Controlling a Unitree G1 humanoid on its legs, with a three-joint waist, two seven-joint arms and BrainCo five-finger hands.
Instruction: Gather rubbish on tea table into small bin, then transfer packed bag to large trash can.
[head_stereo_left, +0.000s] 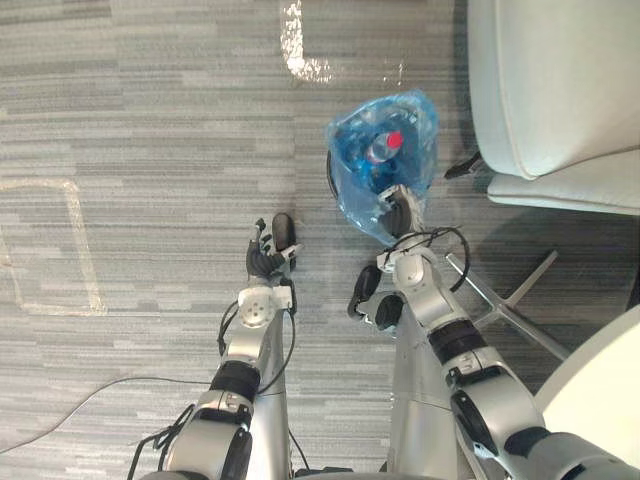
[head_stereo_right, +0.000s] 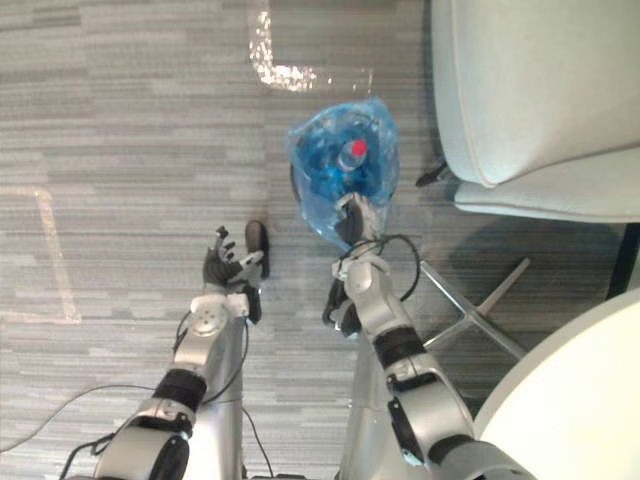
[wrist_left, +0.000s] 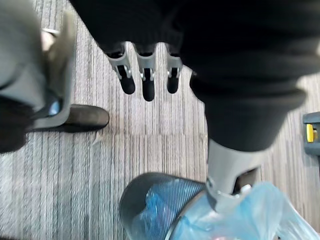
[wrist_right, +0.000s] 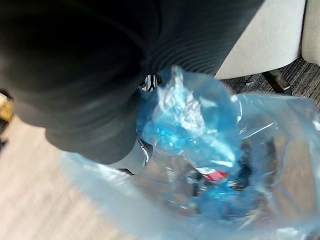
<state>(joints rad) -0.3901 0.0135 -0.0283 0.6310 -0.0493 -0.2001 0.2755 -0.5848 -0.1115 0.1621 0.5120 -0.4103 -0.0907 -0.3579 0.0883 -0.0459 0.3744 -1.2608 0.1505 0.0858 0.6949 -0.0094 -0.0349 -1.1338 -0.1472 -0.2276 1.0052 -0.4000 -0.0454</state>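
Observation:
A blue plastic bag (head_stereo_left: 385, 165) of rubbish stands on the carpet, lining a small dark mesh bin (wrist_left: 150, 200). A bottle with a red cap (head_stereo_left: 393, 141) lies among the rubbish inside. My right hand (head_stereo_left: 400, 212) is at the bag's near edge, shut on a bunched fold of the plastic (wrist_right: 177, 102). Its fingers are mostly hidden behind the dark cover and the bag. To the left of the bin my left hand (head_stereo_right: 226, 262) hangs over the carpet, its fingers (wrist_left: 145, 80) straight and holding nothing.
A white armchair (head_stereo_left: 560, 90) stands just right of the bin, with the round table's metal legs (head_stereo_left: 505, 300) spreading over the floor beside my right arm. A white round table (head_stereo_left: 600, 390) edge fills the lower right. Pale tape marks (head_stereo_left: 80, 250) cross the grey carpet at left.

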